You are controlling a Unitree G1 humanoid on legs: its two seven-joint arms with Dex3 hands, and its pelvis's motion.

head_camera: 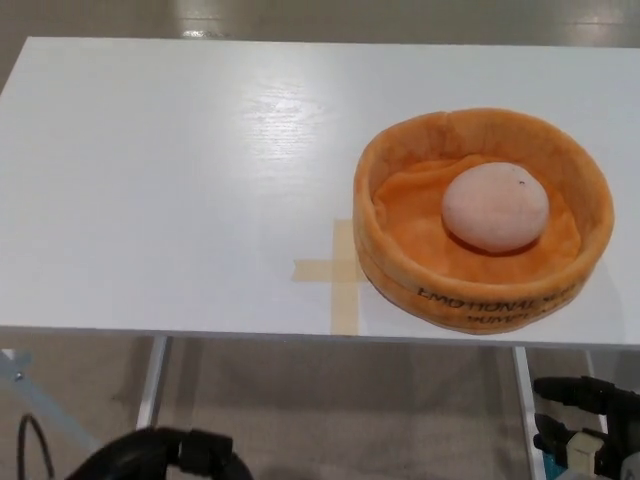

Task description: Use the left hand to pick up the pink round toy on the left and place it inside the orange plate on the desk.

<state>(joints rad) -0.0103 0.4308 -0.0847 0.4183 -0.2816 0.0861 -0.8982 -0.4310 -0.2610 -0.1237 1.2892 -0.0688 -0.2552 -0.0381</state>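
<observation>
Pink round toy sits inside the orange plate, resting on the soft bottom slightly toward the far right side, its weight pressing the fabric into a shallow hollow so it cannot roll. The plate itself stands on the right part of the white worktop, just beside a cross of tan tape that seems to mark a reference spot near the front edge. To my eye the placing is done.

The left robot hand shows only as a dark shape low at the near edge, below the worktop and well apart from the plate; I cannot tell how its fingers are set. The right robot hand hangs at the near right corner, also below the worktop, holding nothing, fingers apart.
</observation>
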